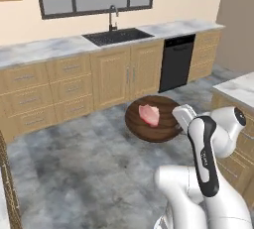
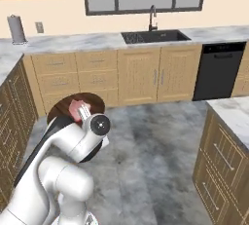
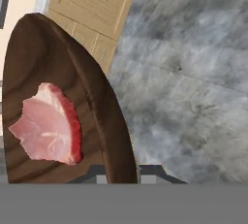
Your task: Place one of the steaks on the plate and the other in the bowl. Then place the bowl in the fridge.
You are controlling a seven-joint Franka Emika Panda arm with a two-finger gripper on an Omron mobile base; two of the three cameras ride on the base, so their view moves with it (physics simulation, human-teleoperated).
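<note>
With a pale pink steak (image 1: pixel 149 115) already lying in the brown bowl (image 1: pixel 136 124), which the hand (image 3: pixel 121 172) holds by its rim with jaws closed, carried above the kitchen floor, what seems left is setting it in the fridge.

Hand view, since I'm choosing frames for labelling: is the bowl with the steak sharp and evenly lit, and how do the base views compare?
Hand view: the bowl and steak are soft-edged and evenly lit, without glare; the rim looks stretched by closeness. Left base view: bowl and steak small, mildly blurred. Right base view: the arm covers much of the bowl.
</note>
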